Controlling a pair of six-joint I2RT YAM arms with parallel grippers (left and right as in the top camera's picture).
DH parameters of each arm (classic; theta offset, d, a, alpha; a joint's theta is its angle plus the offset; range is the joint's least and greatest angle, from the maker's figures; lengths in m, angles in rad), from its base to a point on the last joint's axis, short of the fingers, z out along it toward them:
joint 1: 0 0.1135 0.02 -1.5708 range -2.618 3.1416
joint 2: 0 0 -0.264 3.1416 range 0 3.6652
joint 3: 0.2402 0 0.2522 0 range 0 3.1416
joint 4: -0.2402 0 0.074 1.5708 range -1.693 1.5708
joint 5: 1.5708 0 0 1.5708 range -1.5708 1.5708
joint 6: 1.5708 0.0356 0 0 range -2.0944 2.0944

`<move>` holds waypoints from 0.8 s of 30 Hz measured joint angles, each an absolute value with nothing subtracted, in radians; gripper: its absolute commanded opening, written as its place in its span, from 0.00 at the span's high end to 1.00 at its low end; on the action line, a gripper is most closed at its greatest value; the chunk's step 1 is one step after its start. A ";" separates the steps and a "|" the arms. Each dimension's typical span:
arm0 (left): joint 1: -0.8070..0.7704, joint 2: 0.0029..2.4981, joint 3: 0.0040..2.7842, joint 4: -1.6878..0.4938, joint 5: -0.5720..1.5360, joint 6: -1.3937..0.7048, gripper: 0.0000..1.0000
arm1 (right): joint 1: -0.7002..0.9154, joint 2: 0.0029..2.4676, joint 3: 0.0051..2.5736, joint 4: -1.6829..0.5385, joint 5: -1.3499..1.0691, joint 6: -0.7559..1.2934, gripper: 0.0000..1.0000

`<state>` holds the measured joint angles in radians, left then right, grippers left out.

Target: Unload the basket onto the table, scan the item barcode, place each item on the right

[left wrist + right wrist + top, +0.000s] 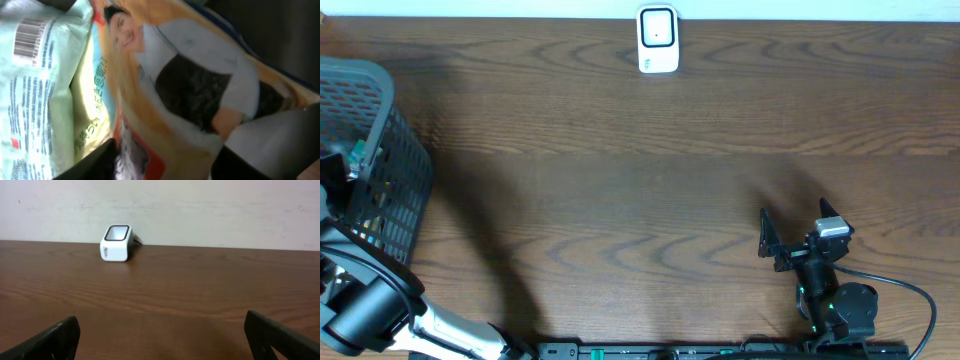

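Left gripper (167, 152) straddles the orange packet (200, 90) in the basket (400, 170) at nine o'clock (gripped or not, I cannot tell), so pinch firmly before lifting toward the twelve-o'clock scanner (658, 40); right gripper (160, 340) stands wide, empty.

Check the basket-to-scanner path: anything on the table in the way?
Nothing visible. The table between basket and scanner is bare wood; the right claw sits near the front edge, well off that line.
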<state>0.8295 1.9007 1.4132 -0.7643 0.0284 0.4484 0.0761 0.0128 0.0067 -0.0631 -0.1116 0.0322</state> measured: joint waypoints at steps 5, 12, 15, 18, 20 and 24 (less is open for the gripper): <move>0.830 1.902 1.413 -0.759 0.056 0.437 0.02 | 0.076 0.013 0.007 -0.063 -0.112 0.032 0.01; 0.830 1.903 1.413 -0.759 0.155 0.407 0.37 | 0.076 0.013 0.007 -0.063 -0.112 0.032 0.01; 0.830 1.903 1.413 -0.744 0.150 0.407 0.39 | 0.076 0.013 0.007 -0.063 -0.112 0.032 0.01; 0.830 1.906 1.413 -0.744 0.089 0.404 0.40 | 0.076 0.013 0.007 -0.063 -0.112 0.032 0.01; 0.829 1.913 1.413 -0.744 0.044 0.402 0.40 | 0.076 0.013 0.007 -0.063 -0.112 0.032 0.01; 0.829 1.925 1.412 -0.744 -0.007 0.397 0.43 | 0.076 0.013 0.007 -0.063 -0.112 0.032 0.01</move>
<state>0.8291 1.9247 1.4120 -0.7437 -0.0067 0.3969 0.0761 0.0128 0.0067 -0.0631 -0.1116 0.0322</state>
